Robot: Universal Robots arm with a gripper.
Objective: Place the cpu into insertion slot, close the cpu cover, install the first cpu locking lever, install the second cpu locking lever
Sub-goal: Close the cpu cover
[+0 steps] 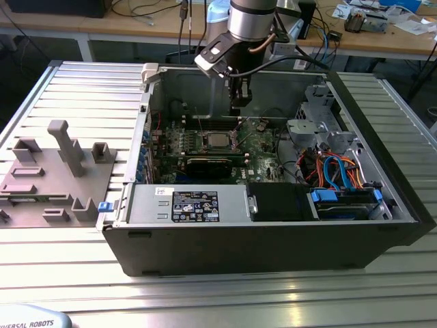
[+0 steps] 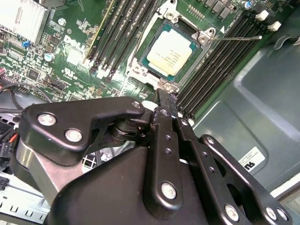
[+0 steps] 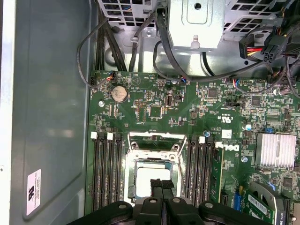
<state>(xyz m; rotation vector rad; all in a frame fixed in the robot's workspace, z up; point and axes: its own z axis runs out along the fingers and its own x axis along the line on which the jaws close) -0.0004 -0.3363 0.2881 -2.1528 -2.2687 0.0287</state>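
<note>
The hand (image 2: pixel 165 96), closed with nothing in it, hovers just above the socket's edge. Beyond it the cpu (image 2: pixel 168 56) sits in the insertion slot (image 3: pixel 129 154), with the cpu cover (image 2: pixel 139 71) still open. One thin locking lever (image 2: pixel 236 38) juts free, but closing the cover comes first, calling for a fine, steady push.

Your arm (image 1: pixel 251 19) ends in a round silver-grey wrist section, with a black cable (image 1: pixel 287 61) looping off it and a pale camera mount (image 1: pixel 210 56) bolted on. Your gripper (image 2: pixel 164 99) is matte black, with flat linkage bars pinned by shiny silver screws (image 2: pixel 168 190) and narrow fingers (image 3: pixel 157 185).
</note>
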